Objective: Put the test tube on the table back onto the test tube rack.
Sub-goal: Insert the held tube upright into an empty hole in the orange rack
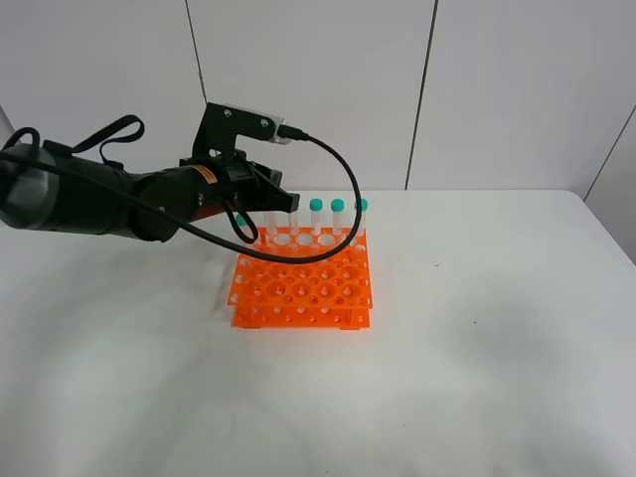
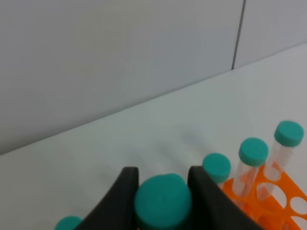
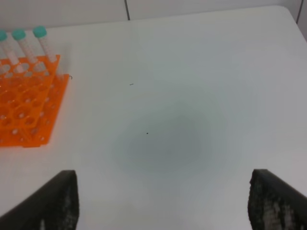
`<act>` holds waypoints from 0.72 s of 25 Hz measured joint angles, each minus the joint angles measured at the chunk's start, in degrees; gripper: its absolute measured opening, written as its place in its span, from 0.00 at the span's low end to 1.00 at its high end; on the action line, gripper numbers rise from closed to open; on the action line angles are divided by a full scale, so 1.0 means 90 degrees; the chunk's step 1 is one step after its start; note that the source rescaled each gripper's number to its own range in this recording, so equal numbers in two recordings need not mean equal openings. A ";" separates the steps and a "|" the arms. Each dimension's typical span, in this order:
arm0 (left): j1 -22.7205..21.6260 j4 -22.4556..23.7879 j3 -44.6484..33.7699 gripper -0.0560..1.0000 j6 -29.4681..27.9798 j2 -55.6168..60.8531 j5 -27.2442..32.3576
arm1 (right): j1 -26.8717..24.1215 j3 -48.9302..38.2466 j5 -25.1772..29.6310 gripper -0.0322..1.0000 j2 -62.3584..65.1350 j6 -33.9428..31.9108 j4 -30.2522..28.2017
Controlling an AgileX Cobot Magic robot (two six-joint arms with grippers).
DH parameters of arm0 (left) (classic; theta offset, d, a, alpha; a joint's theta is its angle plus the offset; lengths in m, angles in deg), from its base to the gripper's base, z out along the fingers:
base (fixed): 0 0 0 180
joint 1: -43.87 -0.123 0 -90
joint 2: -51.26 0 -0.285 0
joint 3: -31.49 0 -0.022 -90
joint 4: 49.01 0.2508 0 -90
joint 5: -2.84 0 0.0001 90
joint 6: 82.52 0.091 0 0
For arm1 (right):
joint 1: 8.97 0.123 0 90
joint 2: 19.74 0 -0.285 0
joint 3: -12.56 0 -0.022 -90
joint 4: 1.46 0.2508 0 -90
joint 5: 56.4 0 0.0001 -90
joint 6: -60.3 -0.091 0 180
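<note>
Test tube (image 2: 163,201) in tight left jaws at rear-left of test tube rack (image 1: 303,288)

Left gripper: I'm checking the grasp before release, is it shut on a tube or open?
The left gripper is shut on the test tube: the teal cap sits pinched between both dark fingers.

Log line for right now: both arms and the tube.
left gripper: shut on test tube | test tube: at back row of test tube rack, seating unclear | right gripper: open, over table
</note>
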 joint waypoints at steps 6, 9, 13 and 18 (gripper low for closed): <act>0.0000 0.0020 0.0000 0.05 0.0000 -0.0188 -0.0258 | 0.0000 0.0000 0.0000 0.93 0.0000 0.0000 0.0000; 0.0000 0.0025 0.0000 0.05 0.0000 -0.0300 -0.0329 | 0.0000 0.0000 0.0000 0.93 0.0000 0.0000 0.0000; 0.0000 0.0025 0.0000 0.05 0.0000 -0.0407 -0.0424 | 0.0000 0.0000 0.0000 0.93 0.0000 0.0000 0.0008; 0.0000 0.0025 0.0000 0.05 -0.0008 -0.0546 -0.0568 | 0.0000 0.0000 0.0000 0.93 0.0000 0.0000 0.0015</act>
